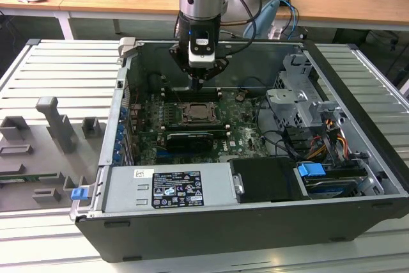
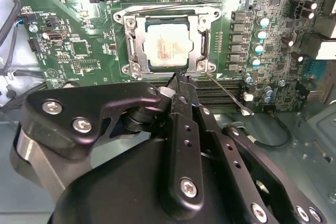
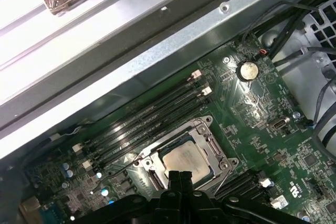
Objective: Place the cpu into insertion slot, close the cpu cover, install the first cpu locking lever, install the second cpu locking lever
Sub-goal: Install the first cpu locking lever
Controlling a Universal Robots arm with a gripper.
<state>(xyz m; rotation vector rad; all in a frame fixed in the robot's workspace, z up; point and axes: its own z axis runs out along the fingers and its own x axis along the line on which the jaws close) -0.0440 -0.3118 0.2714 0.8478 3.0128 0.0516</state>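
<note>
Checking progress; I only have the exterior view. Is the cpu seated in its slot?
Observer: Yes. In the second wrist view the cpu lies flat in the insertion slot.
Operator: Cover?
Observer: The cpu cover lies flat over it, framing its face.
Operator: Levers?
Observer: One thin lever sticks out diagonally from the slot's corner, just beside the tip of the shut claw.

cpu (image 2: 167,48): pale matt metal | cpu cover (image 2: 203,38): shiny metal | end effector (image 2: 178,77): matt black
</note>
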